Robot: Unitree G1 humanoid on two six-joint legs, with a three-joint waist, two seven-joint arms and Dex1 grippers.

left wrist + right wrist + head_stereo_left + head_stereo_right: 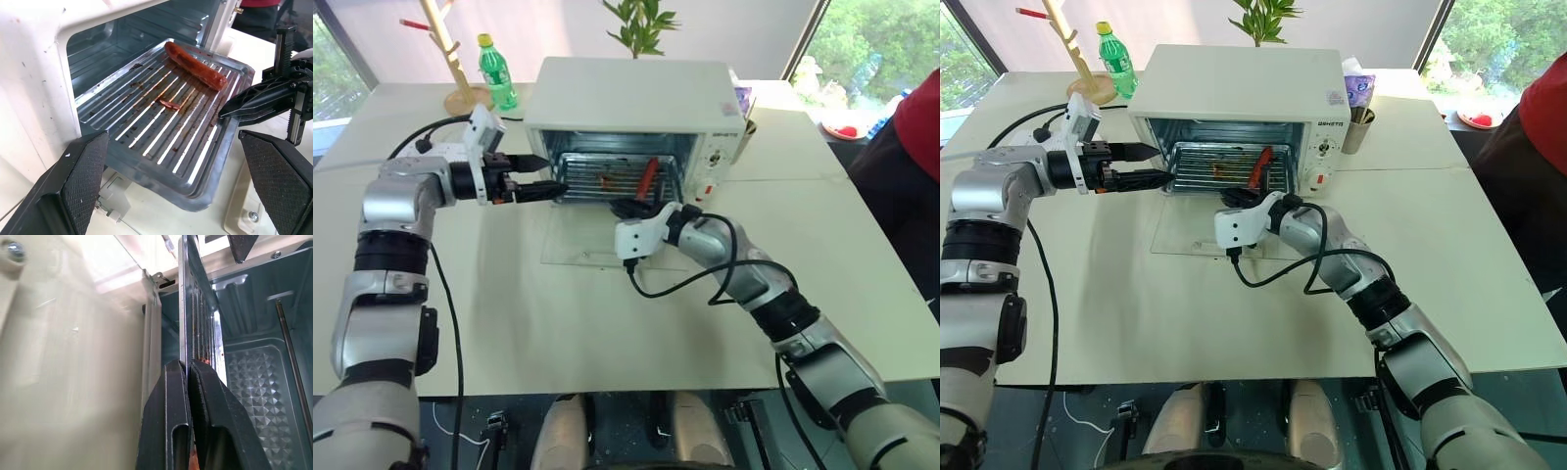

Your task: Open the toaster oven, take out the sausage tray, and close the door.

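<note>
oven: boxy white toaster oven upper centre, clear glass door dropped flat on table
tray: ribbed silver sausage tray half out of mouth, long axis across the opening
right gripper: clamped on tray's near rim
left gripper: fingers apart, just left of tray, nothing held
hidden: tray's back edge inside oven

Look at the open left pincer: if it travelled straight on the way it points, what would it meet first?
Probably the near rim of the sausage tray, which lies directly ahead between the left pincer's open fingers; depth is uncertain.
</note>
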